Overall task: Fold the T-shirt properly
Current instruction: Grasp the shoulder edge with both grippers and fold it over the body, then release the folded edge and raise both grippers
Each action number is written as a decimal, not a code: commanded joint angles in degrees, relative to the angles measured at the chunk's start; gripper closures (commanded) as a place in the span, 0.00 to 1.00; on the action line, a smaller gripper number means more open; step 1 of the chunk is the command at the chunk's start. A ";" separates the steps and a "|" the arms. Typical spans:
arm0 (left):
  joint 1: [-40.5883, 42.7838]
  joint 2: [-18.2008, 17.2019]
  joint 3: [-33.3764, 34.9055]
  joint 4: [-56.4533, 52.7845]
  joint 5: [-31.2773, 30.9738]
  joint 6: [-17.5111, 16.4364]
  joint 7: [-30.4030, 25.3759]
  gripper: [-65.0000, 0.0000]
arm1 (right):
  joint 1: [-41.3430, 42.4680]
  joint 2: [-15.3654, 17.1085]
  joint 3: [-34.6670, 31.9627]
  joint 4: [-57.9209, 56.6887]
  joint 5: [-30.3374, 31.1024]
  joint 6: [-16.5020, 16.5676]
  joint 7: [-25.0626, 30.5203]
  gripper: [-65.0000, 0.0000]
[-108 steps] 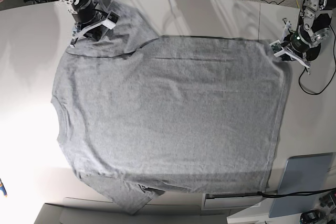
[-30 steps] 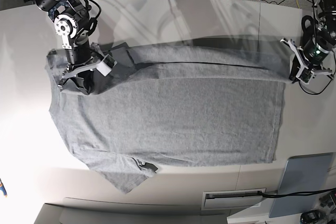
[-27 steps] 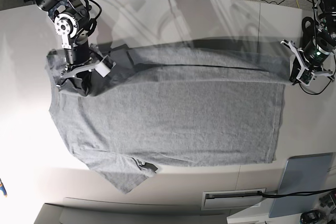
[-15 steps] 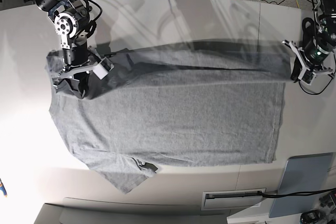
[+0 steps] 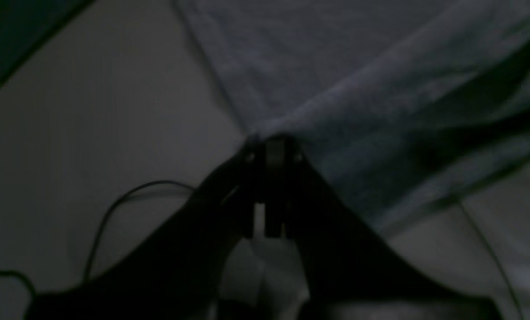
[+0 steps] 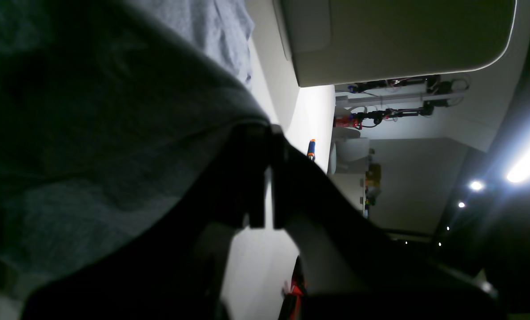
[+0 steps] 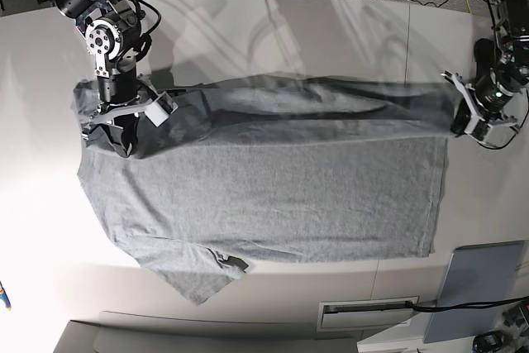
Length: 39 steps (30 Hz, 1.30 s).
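One grey T-shirt [image 7: 273, 188] is spread across the middle of one pale table [image 7: 289, 31] in the base view, its far long edge lifted and stretched in a raised band from the left of the frame to the right. One sleeve [image 7: 198, 280] is seen lying flat at the lower left of the shirt, with a small dark patch beside it.

Two robot arms are counted. The right gripper [image 7: 116, 134] is placed at the upper left of the base view, where the shirt's raised corner is bunched around it. In the right wrist view, the fingers [image 6: 256, 178] are shown pressed together with grey cloth pinched at their tips, the cloth filling the left half of that frame.

The left gripper [image 7: 464, 117] is placed at the right edge of the base view, at the other end of the raised band. In the dim left wrist view, its fingers [image 5: 274, 169] are seen closed tight on a corner of the cloth, which runs away towards the upper right of that frame.

One grey board [image 7: 479, 287] is seen at the lower right corner of the base view, apart from the shirt. One thin black cable [image 5: 114, 213] is seen lying on the table at the lower left of the left wrist view.
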 commanded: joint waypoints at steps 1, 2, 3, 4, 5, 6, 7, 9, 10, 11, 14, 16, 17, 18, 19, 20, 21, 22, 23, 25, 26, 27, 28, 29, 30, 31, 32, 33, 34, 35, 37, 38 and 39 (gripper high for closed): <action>-0.59 -1.25 0.09 0.68 -0.76 0.37 -1.27 1.00 | 0.96 0.66 0.55 0.85 -0.61 -1.16 0.00 1.00; -0.59 -1.25 0.68 0.68 -0.76 0.72 -1.25 1.00 | 1.31 0.66 0.66 0.83 0.11 -1.11 -0.04 1.00; -0.63 -1.25 1.29 0.68 -0.74 1.49 -1.25 1.00 | 1.68 0.63 0.90 0.79 1.33 -0.96 -0.04 1.00; -0.72 -1.25 1.79 0.68 -0.50 1.86 -1.18 1.00 | 2.14 0.66 1.09 0.70 2.16 -0.61 -0.09 1.00; -0.79 -1.25 2.19 0.68 0.07 2.60 -1.20 1.00 | 2.47 0.63 1.22 0.55 2.75 -0.42 -0.09 1.00; -0.90 -1.25 2.49 0.68 0.09 2.93 -1.05 1.00 | 2.62 0.66 1.25 0.39 2.91 -0.39 -0.09 1.00; -0.92 -1.22 2.49 0.68 0.07 3.56 -1.05 1.00 | 2.73 0.63 1.25 0.20 2.91 -0.37 -0.04 1.00; -1.20 -1.25 2.49 0.68 0.07 4.52 -1.01 1.00 | 2.71 0.63 1.25 0.20 2.93 -0.37 -0.02 1.00; -1.36 -1.27 2.49 0.68 0.07 4.70 -1.03 1.00 | 2.71 0.63 1.25 0.20 2.93 -0.37 0.00 1.00; -1.46 -1.25 2.49 0.68 0.04 4.70 -1.03 1.00 | 2.71 0.63 1.25 0.20 2.95 -0.37 0.02 1.00; -1.51 -1.25 2.49 0.68 0.04 4.63 -1.03 1.00 | 2.73 0.63 1.25 0.20 4.04 -0.26 0.09 1.00; -1.51 -1.25 2.49 0.68 0.07 4.63 -1.01 1.00 | 2.73 0.57 1.25 0.20 4.63 -0.24 0.28 1.00; -1.49 -1.25 2.49 0.68 0.04 4.63 -1.01 1.00 | 2.73 0.37 1.25 0.20 4.61 -0.24 0.28 1.00; -1.51 -1.25 2.49 0.68 0.04 4.63 -1.03 1.00 | 2.73 0.17 1.27 0.20 4.61 -0.26 0.28 0.95; -1.51 -1.25 2.49 0.68 0.04 4.63 -1.03 1.00 | 2.73 0.02 1.27 0.20 4.63 -0.26 0.33 0.88; -1.51 -1.25 2.49 0.68 0.04 4.63 -1.03 1.00 | 2.73 -0.13 1.27 0.20 4.61 -0.28 0.37 0.81; -1.51 -1.25 2.49 0.68 0.02 4.63 -1.03 1.00 | 2.73 -0.13 1.27 0.20 4.61 -0.28 0.44 0.75; -1.51 -1.25 2.49 0.68 0.04 4.66 -1.03 1.00 | 2.73 -0.13 1.27 0.22 4.61 -0.28 0.44 0.71; -1.51 -1.25 2.49 0.68 0.04 4.68 -1.03 1.00 | 2.73 -0.13 1.27 0.22 4.59 -0.28 0.42 0.70; -1.51 -1.25 2.49 0.68 0.02 4.68 -1.03 0.94 | 2.71 -0.13 1.27 0.22 4.61 -0.28 0.39 0.70; -1.51 -1.25 2.49 0.68 -0.11 4.68 -1.03 0.85 | 2.71 -0.11 1.27 0.22 4.61 -0.31 0.33 0.70; -1.51 -1.25 2.49 0.68 -0.35 4.70 -1.01 0.75 | 2.71 -0.13 1.27 0.22 4.61 -0.31 0.17 0.70; -1.51 -1.25 2.49 0.68 -0.66 4.70 -0.98 0.65 | 2.71 -0.11 1.27 0.22 4.61 -0.33 0.15 0.70; -1.51 -1.25 2.49 0.68 -1.27 4.85 -0.50 0.58 | 2.71 -0.11 1.27 0.22 4.61 -0.35 0.11 0.70; -1.51 -1.25 2.49 0.68 -2.36 5.55 0.37 0.53 | 2.71 -0.13 1.27 0.22 4.61 -0.42 0.02 0.70; -1.51 -1.25 2.49 0.68 -3.63 6.56 1.42 0.52 | 2.71 -0.11 1.27 0.22 4.61 -0.81 -0.22 0.70; -1.51 -1.25 2.49 0.68 -4.81 7.72 2.43 0.52 | 2.69 -0.13 1.27 0.22 4.63 -1.51 -0.50 0.70; -1.51 -1.25 2.49 0.68 -5.92 8.46 3.50 0.52 | 2.69 -0.13 1.27 0.22 4.63 -2.60 -0.92 0.70; -1.49 -1.25 2.49 0.68 -7.21 8.90 4.44 0.54 | 2.69 -0.13 1.27 0.20 4.79 -3.93 -1.27 0.70; -1.44 -1.25 2.49 0.68 -8.96 8.98 5.35 0.59 | 2.69 -0.11 1.27 0.22 5.66 -5.44 -1.51 0.70; -1.27 -1.18 2.49 0.68 -14.10 8.52 7.67 0.76 | 2.67 -0.13 2.08 0.20 9.75 -6.73 -1.53 0.74; -1.18 -1.07 2.49 0.68 -17.00 8.55 8.72 0.88 | 2.51 -0.13 2.91 0.20 12.07 -6.69 -1.51 0.79; -1.09 -0.83 2.49 0.68 -19.85 8.57 9.68 0.99 | 2.27 -0.22 4.11 0.20 13.90 -6.69 -1.29 0.84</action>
